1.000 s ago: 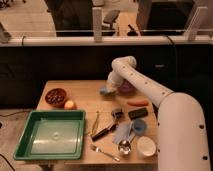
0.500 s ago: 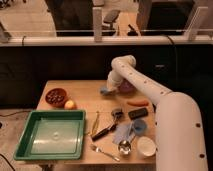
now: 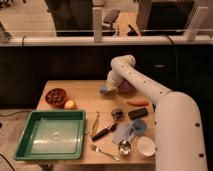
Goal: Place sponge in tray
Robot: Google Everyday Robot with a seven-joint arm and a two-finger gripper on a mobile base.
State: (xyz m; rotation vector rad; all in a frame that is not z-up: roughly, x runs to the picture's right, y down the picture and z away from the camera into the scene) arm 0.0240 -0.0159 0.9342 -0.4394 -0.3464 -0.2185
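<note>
The sponge (image 3: 104, 91), a small blue block, is up at my gripper, above the far side of the wooden table, just left of a purple bowl (image 3: 126, 87). My gripper (image 3: 109, 89) reaches down onto it from the white arm that comes in from the lower right, and it looks shut on the sponge above the table. The tray (image 3: 30, 150), large, green and with nothing in it, stands at the front left corner of the table, well away from the gripper.
A brown bowl (image 3: 56, 96) and an orange fruit (image 3: 70, 104) sit behind the tray. An orange-red stick (image 3: 137, 103), a black block (image 3: 138, 113), a blue cup (image 3: 139, 126), a pale cloth (image 3: 122, 133), a white cup (image 3: 146, 146), a spoon (image 3: 124, 146), a fork (image 3: 104, 152) and a dark-handled tool (image 3: 104, 131) crowd the right half.
</note>
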